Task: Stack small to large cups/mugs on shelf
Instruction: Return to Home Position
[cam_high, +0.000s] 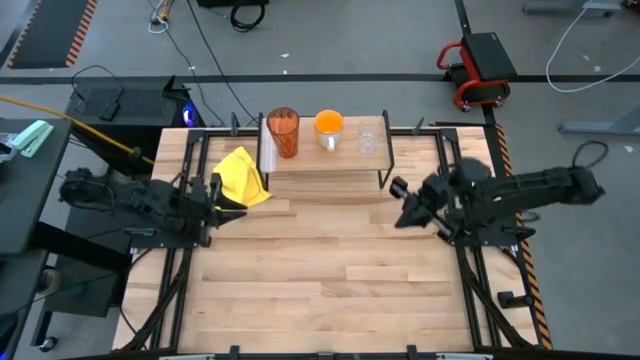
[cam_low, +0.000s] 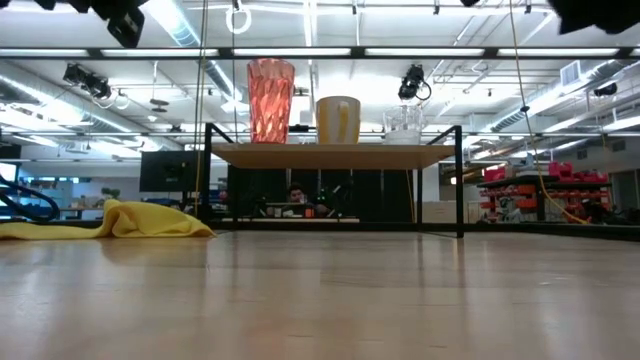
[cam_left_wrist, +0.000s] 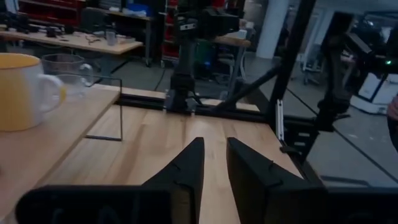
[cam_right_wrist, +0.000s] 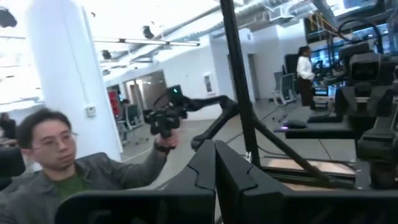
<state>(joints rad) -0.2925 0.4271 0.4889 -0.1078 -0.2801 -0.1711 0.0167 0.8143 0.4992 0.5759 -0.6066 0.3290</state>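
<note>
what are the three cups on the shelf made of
Ribbed tumbler: translucent reddish, with light glowing through its facets, so tinted plastic or glass. Mug: opaque, smooth and slightly glossy, so probably glazed ceramic. Clear cup: fully see-through, so glass or clear plastic; the look leaves it open.

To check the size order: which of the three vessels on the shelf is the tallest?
The ribbed brown-orange tumbler, at the row's end nearest the yellow cloth; the mug and the clear cup stand lower.
</note>
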